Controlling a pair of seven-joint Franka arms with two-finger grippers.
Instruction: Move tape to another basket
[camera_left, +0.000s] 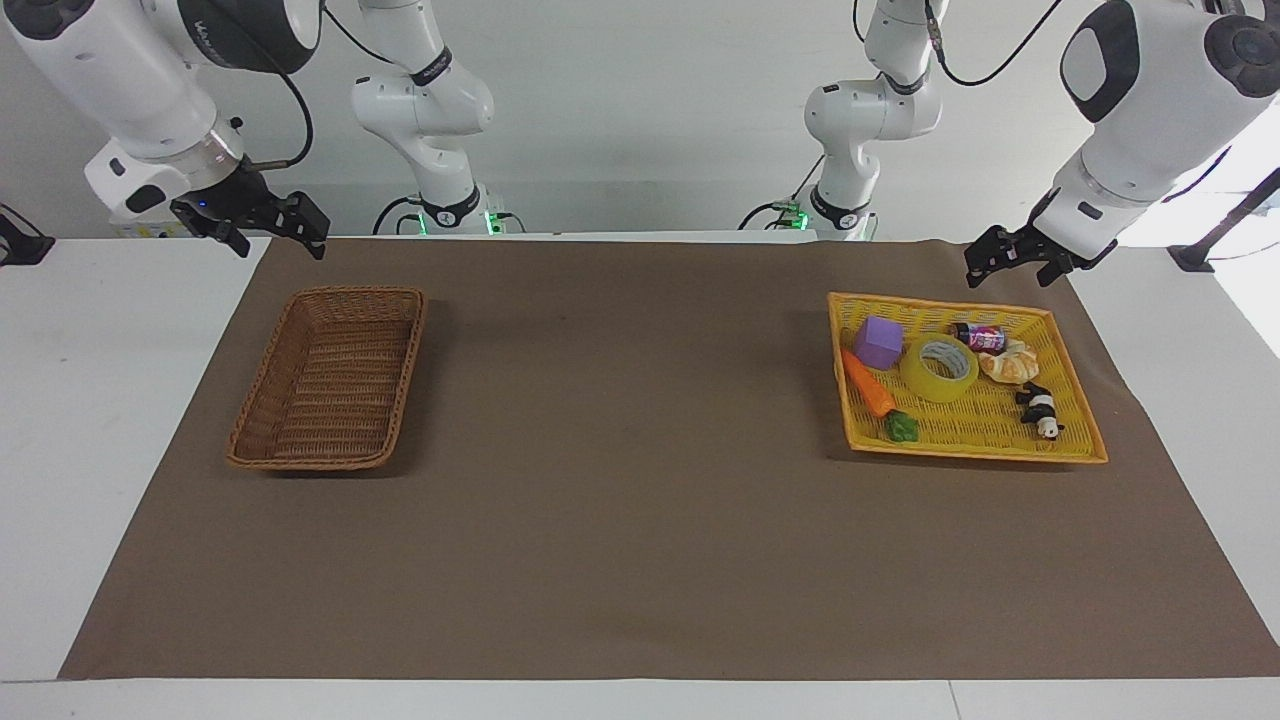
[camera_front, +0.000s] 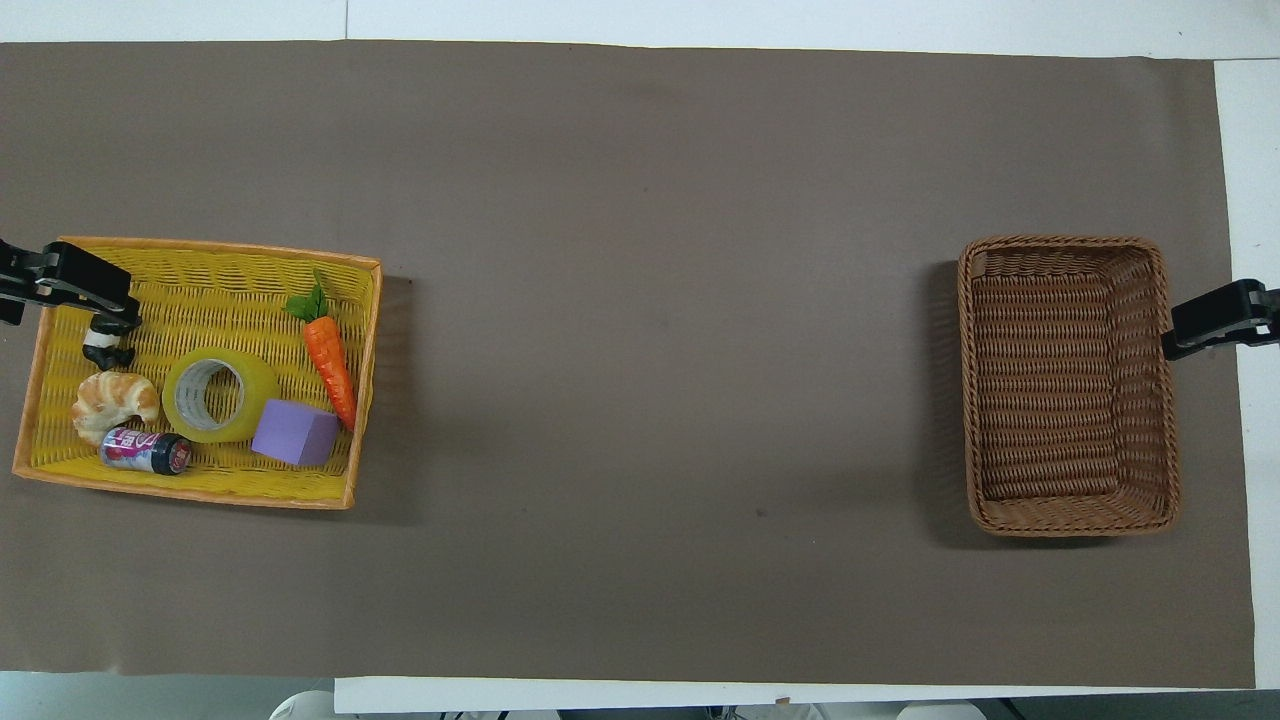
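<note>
The tape (camera_left: 940, 368) lay in the yellow tray (camera_left: 1070, 448) with the spread left gripper (camera_left: 1010, 262) over one corner of the tray; the spread right gripper (camera_left: 268, 228) waited over the basket (camera_left: 262, 440) edge.

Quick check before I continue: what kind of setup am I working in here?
Likely a robot lab test bench, not a home: a white table under a plain brown mat, two fixed arms, and toy props like a carrot beside the tape in a yellow tray.
</note>
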